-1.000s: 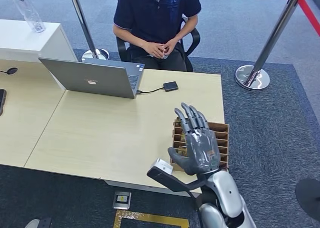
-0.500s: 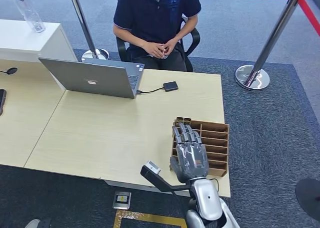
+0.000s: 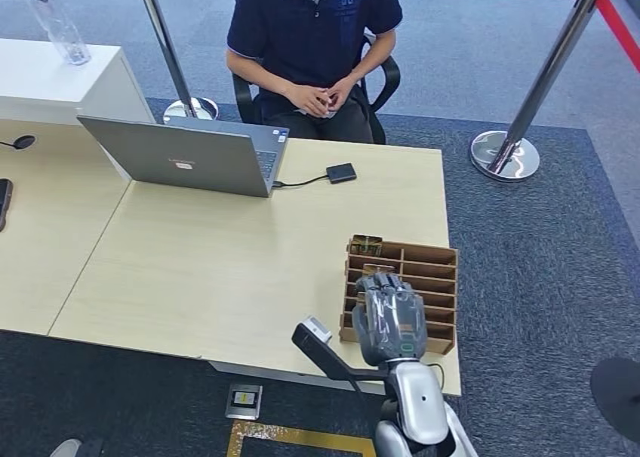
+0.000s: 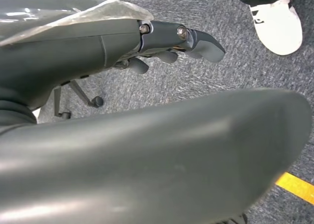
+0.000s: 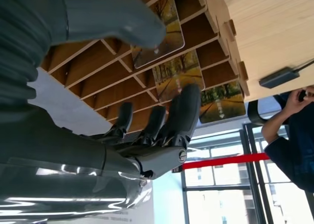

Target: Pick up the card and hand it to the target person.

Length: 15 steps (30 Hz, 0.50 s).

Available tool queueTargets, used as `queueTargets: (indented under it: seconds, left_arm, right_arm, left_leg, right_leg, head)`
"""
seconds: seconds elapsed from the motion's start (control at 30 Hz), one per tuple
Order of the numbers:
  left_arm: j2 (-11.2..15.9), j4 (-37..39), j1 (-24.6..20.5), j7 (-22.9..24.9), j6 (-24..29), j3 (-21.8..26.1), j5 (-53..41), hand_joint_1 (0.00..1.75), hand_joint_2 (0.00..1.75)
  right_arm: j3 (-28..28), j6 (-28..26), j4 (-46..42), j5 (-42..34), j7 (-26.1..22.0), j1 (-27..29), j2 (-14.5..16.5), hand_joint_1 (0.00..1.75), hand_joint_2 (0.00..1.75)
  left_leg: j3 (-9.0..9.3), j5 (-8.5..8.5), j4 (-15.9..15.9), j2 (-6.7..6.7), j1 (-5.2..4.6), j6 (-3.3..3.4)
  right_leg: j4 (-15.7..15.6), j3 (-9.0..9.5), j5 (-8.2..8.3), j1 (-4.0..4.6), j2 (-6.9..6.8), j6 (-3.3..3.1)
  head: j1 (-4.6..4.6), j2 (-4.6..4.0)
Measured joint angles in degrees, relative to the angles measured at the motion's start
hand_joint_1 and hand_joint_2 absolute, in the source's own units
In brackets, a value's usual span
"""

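The right hand (image 3: 389,319) has lowered since the earlier frames and now sits over the near slots of the wooden card rack (image 3: 434,277) on the surface (image 3: 226,267), fingers (image 5: 183,111) curled toward the cards (image 5: 177,77) with the thumb apart; a grip cannot be confirmed. The cards stand upright in the rack slots. The person (image 3: 313,37) sits beyond the surface, hands clasped. The left hand (image 4: 177,40) hangs above the carpet, fingers loosely bent, holding nothing.
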Motion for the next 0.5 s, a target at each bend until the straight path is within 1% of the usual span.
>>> queueTargets:
  seconds: [0.23, 0.4, 0.5]
  left_arm:
    - [0.0, 0.0, 0.0, 0.0, 0.1, 0.0, -0.1, 0.00, 0.00]
    - [0.0, 0.0, 0.0, 0.0, 0.2, 0.0, -0.2, 0.00, 0.00]
    - [0.0, 0.0, 0.0, 0.0, 0.2, 0.0, -0.4, 0.00, 0.00]
  right_arm:
    - [-1.1, 0.6, -1.2, 0.7, 0.1, 1.1, 0.3, 0.63, 1.75]
    - [-1.8, 0.7, -1.2, 0.8, 0.1, 1.2, 0.5, 0.71, 1.75]
    - [-2.5, 0.6, -0.8, 0.8, 0.4, 1.2, 0.5, 0.68, 1.75]
  left_leg:
    - [0.00, 0.00, 0.0, 0.00, 0.00, 0.00]
    - [0.00, 0.00, 0.0, 0.00, 0.00, 0.00]
    - [0.00, 0.00, 0.0, 0.00, 0.00, 0.00]
  right_leg:
    - [0.0, 0.00, 0.00, 0.00, 0.00, 0.00]
    - [0.0, 0.00, 0.00, 0.00, 0.00, 0.00]
    - [0.0, 0.00, 0.00, 0.00, 0.00, 0.00]
  head:
    - [0.01, 0.00]
    - [0.00, 0.00]
    - [0.00, 0.00]
